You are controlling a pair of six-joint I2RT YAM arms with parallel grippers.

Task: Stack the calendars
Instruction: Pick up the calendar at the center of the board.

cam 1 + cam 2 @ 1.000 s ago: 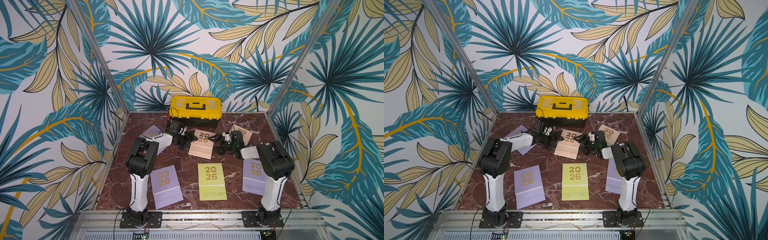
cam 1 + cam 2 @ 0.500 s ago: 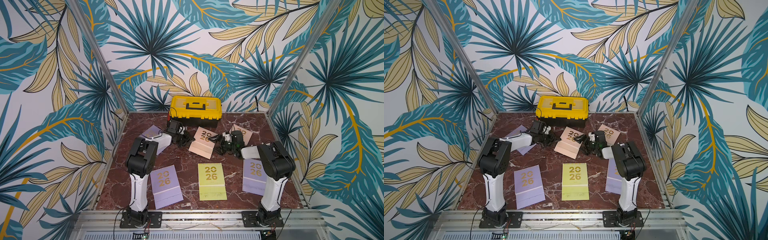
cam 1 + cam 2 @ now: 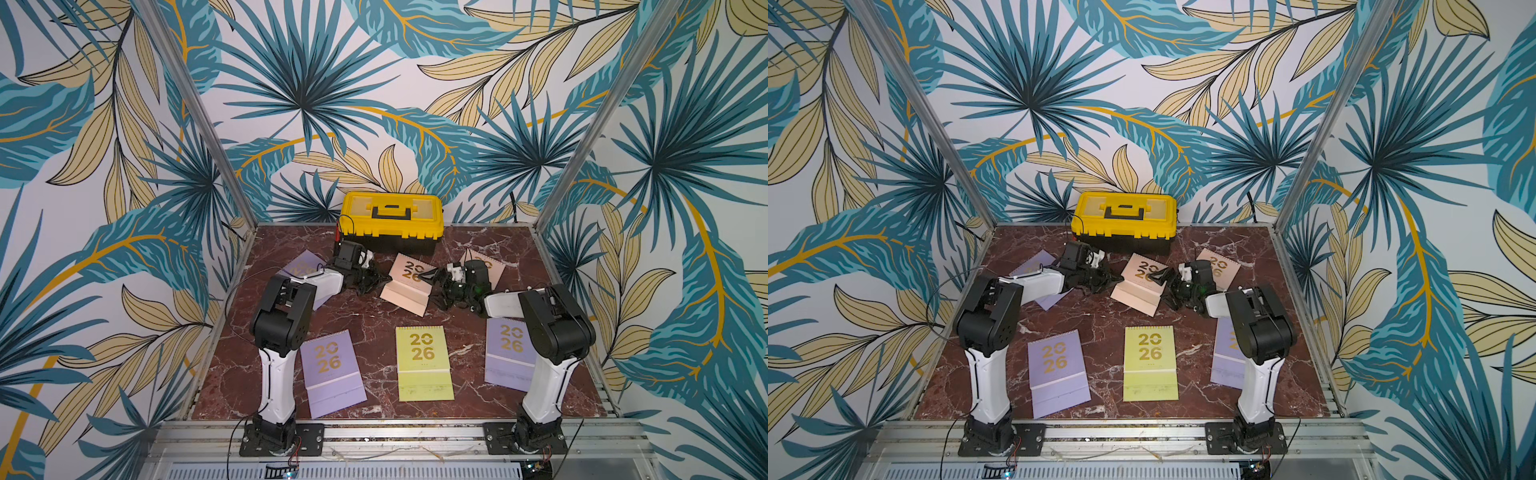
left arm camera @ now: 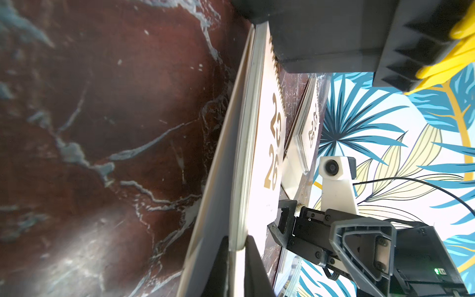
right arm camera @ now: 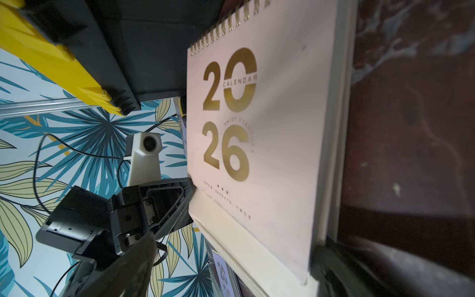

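Gold "2026" on the peach calendar (image 5: 282, 128) — "CALENDAR" across its zero — and on the lime calendar (image 3: 422, 361).

Elbows raised on left arm (image 3: 282, 320) and right arm (image 3: 555, 328), forearms reaching forward and low, converging. The left tool (image 3: 377, 286) was clamped on the peach calendar (image 3: 409, 286) edge. The right tool (image 3: 432, 286) sat opposite, jaws spread wide.

Peach calendar (image 3: 409, 286); lime calendar (image 3: 423, 361); yellow-black toolbox (image 3: 390, 216); maroon marbled table (image 3: 365, 316); half-hidden calendar (image 3: 301, 264), seemingly lilac

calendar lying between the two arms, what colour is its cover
Peach-pink spiral-bound calendar, gold 2026 numerals; shows best in the right wrist view.
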